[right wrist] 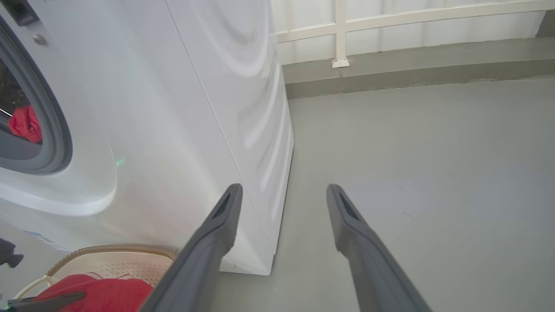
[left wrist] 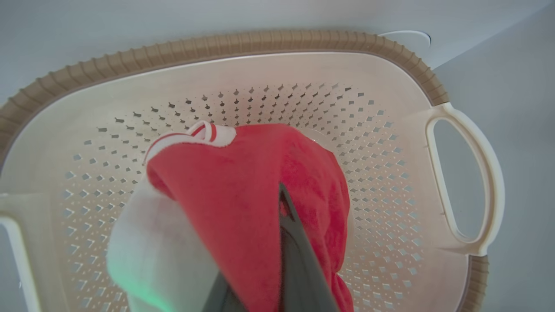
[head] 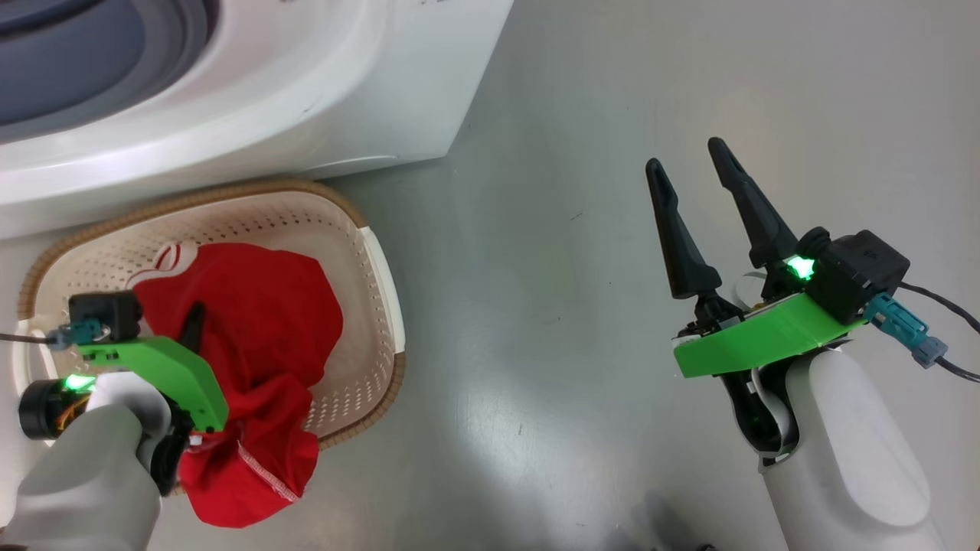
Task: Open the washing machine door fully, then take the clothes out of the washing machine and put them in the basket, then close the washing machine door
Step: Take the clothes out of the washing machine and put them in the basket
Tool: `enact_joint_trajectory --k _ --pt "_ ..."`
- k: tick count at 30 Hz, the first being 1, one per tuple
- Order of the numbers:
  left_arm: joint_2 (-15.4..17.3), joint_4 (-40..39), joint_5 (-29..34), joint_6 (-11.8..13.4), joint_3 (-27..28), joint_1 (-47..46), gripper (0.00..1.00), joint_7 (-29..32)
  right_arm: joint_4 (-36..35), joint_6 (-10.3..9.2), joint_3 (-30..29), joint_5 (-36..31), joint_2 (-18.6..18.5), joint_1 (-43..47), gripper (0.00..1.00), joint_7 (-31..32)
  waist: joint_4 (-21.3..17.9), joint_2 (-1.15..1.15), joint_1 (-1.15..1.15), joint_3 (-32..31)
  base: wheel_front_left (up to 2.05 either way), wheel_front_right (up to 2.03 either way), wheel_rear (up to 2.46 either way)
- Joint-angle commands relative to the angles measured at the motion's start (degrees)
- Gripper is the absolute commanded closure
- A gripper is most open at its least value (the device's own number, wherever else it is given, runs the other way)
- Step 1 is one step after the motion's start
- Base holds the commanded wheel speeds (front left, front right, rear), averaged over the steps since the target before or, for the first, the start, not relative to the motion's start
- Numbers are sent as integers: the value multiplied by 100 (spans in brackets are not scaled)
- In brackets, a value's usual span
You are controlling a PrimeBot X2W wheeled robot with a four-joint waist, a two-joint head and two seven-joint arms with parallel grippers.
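Cream perforated basket [head: 253,218] with brown woven-look rim, on the grey floor [head: 574,115], tight against the front of the white washing machine [head: 306,99] and just below its grey rubber ring [head: 184,30]. Inside the basket, one red garment [head: 260,321], bunched over the perforated bottom, white panel [left wrist: 147,242] and red-and-white striped trim [left wrist: 208,132] showing, one fold spilling past the near rim towards the robot. Left pincer [head: 191,329] pressed together on that red garment above the basket, one dark finger [left wrist: 299,251] laid across the cloth, the other hidden beneath it. No other item visible in the basket; much of its bottom covered by the cloth. Second red garment [right wrist: 26,123] inside the washing machine, seen through the ring's opening in the right wrist view. Right pincer [head: 687,157] spread wide and holding nothing, over bare floor, well apart from the basket, to the right of the machine's corner, fingers pointing past its side panel towards a pale railing [right wrist: 340,34] along the far wall.
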Motion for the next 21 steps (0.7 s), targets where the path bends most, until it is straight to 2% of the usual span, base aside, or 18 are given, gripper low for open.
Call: enact_joint_trajectory --k 1,3,4,7,21 --pt "238 31 -105 -17 64 -55 71 -27 -145 9 140 -93 57 80 0 -27 0 0 0 4 0 0 0" --pt "229 63 -176 -17 6 -62 57 -42 -142 9 135 -94 61 83 0 -27 -1 0 0 5 0 0 0" --pt "229 78 -211 -17 -19 -68 47 -50 -142 9 133 -94 63 81 0 -27 -3 0 0 8 0 0 0" --pt "247 100 -310 -17 -102 -85 1 -75 -150 9 120 -92 68 72 0 -27 -1 0 0 24 0 0 0" --pt "218 28 -647 -17 -479 -171 0 -260 -78 9 92 -105 64 61 0 -27 81 0 0 -99 0 0 0"
